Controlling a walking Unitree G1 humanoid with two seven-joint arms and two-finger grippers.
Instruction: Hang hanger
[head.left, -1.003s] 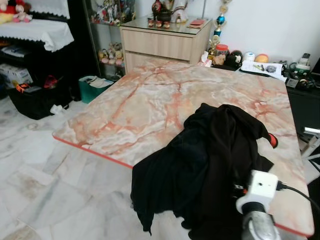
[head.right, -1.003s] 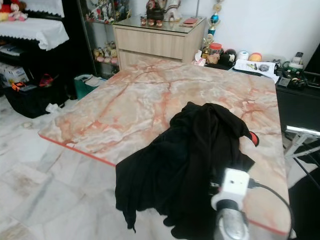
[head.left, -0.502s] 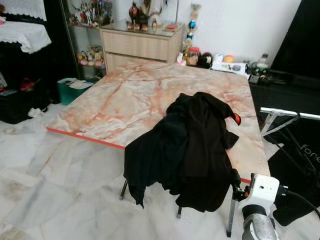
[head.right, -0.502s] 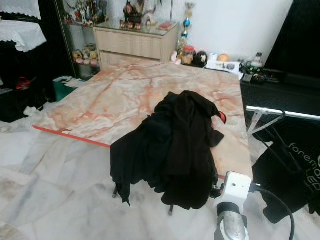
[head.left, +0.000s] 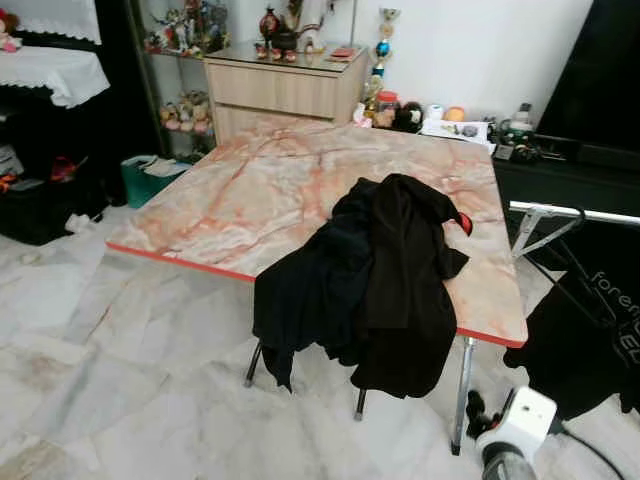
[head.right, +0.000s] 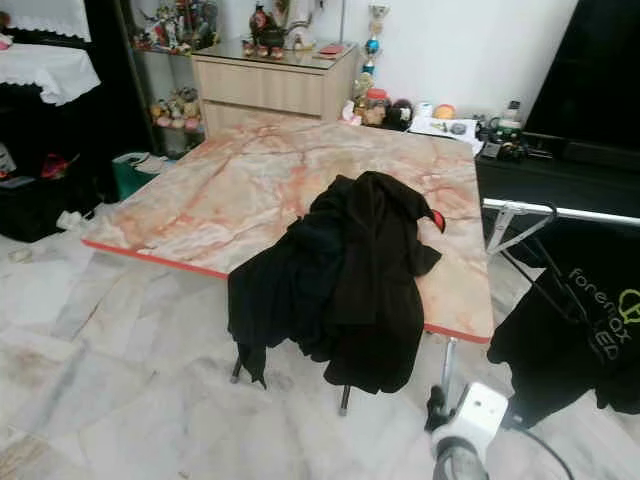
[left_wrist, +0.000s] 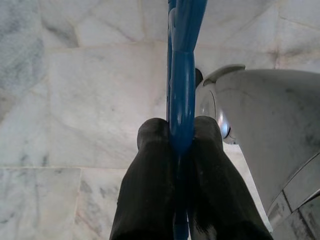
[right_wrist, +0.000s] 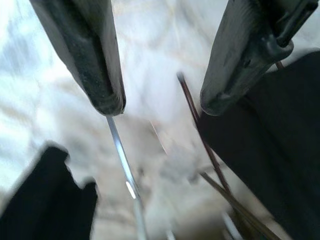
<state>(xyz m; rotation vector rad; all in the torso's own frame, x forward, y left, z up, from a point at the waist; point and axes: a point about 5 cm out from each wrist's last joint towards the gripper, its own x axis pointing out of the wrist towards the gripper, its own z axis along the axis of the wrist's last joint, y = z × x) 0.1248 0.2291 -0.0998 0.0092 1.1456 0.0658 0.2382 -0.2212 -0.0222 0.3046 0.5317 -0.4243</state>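
Left wrist view looks down on pale marble floor (left_wrist: 85, 90), where the left gripper (left_wrist: 182, 132) has its two black fingers (left_wrist: 150, 190) pressed together on a blue hanger (left_wrist: 182, 75), the blue bar running up between them and out past the tips; a silver rounded part of the robot sits just beside it. Right wrist view is blurred: the right gripper (right_wrist: 160, 102) has its fingers spread wide with nothing between them, over the floor, thin metal legs and dark cloth. From the head, a marble-patterned table (head.left: 260, 190) with a red edge carries a heap of black clothing (head.left: 375, 275) that spills over its near edge, a bit of red showing at the far side of the heap. A black garment (head.right: 560, 330) hangs on a rack to the right
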